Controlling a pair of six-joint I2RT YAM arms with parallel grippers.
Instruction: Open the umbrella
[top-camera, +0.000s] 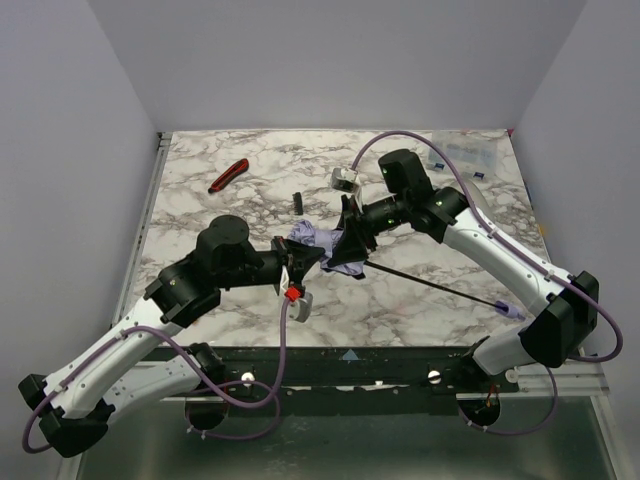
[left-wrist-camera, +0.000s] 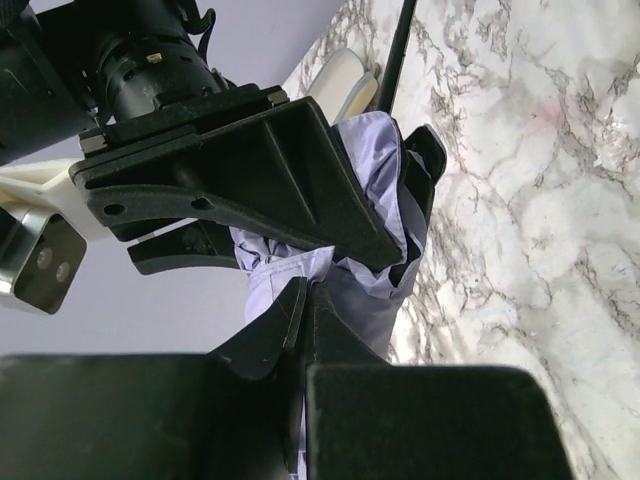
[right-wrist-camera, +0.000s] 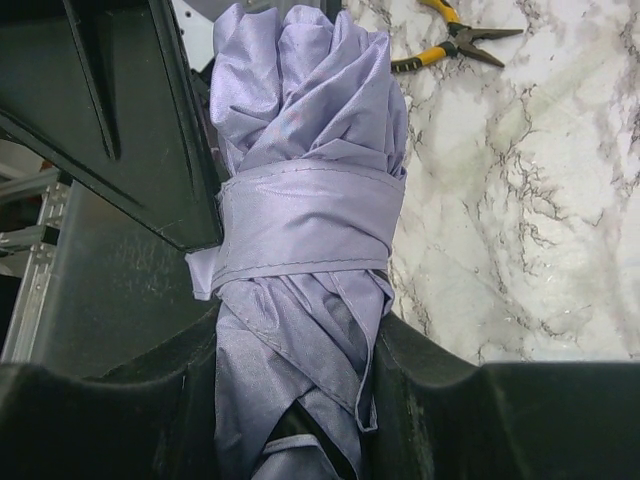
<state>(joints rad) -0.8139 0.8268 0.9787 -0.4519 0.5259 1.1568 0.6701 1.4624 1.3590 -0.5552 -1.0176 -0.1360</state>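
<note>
The umbrella is held collapsed above mid-table, a pale lavender roll bound by its strap. Its thin black shaft runs right and toward me to the small lavender handle. My right gripper is shut on the roll, with the cloth filling the gap between its jaws. From the left, my left gripper meets the roll's other end. Its jaws are shut at the lavender cloth, and a thin pale strip shows between them.
A red-handled cutter lies at the back left, and a small black piece lies behind the umbrella. Yellow-handled pliers rest on the marble beyond the roll. Small blue-marked items sit at the back right corner. White walls close in the table.
</note>
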